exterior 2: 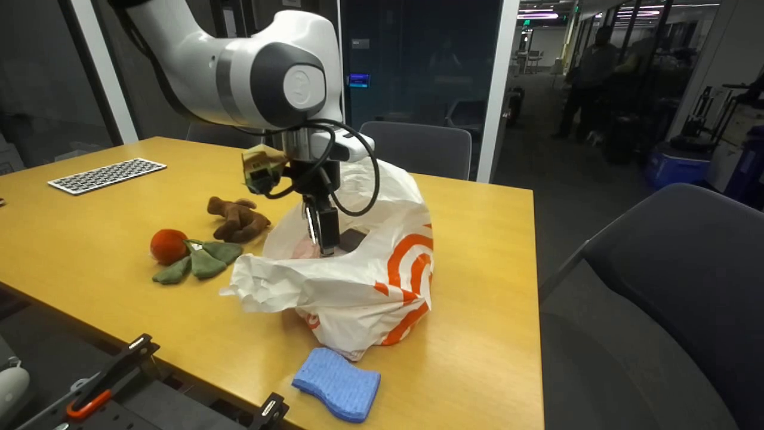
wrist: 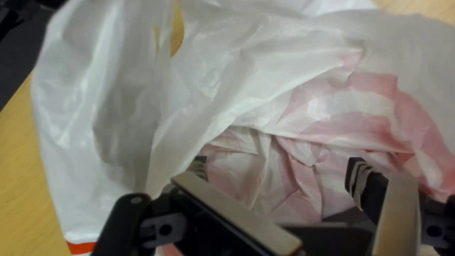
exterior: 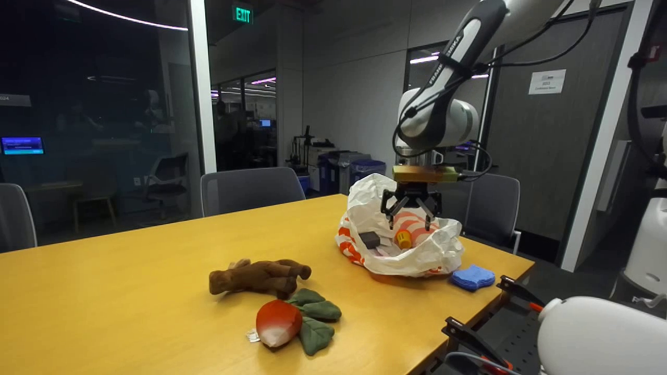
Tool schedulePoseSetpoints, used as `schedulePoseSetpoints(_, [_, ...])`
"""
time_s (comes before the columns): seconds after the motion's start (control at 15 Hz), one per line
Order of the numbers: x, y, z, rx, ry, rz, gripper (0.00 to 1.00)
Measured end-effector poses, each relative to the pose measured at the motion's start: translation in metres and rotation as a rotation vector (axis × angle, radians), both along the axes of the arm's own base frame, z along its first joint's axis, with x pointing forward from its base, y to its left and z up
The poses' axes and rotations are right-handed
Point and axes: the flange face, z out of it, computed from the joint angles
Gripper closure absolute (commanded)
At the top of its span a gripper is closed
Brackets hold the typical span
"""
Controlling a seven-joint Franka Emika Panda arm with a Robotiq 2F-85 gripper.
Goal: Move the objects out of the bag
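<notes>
Your gripper [exterior: 409,225], spread wide, hangs at the mouth of the white plastic bag [exterior: 417,264]; inside it you have a dark block [exterior: 369,240] and a yellow object [exterior: 404,239]. Outside, the plush radish [exterior: 279,324], brown plush animal [exterior: 255,277] and blue sponge [exterior: 473,278] lie on the table [exterior: 130,297].

Crinkled plastic bag [exterior 2: 358,292]; smooth table [exterior: 156,281].

In an exterior view, the bag [exterior: 411,263] sits on the bench [exterior: 156,271], block [exterior: 369,239] inside; sponge [exterior: 472,277] lies at front right, plush animal [exterior: 260,277] at left, plush vegetable [exterior: 281,322] before the animal.
</notes>
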Motion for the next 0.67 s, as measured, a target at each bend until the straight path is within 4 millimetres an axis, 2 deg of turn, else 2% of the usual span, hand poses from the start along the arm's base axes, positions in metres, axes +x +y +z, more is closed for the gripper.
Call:
schedulePoseSetpoints(0.33, [0.016,-0.026,-0.035,-0.115,-0.035,-0.098,0.0])
schedulePoseSetpoints(0.67, [0.034,-0.029,-0.049,-0.174,-0.137,-0.196,0.0])
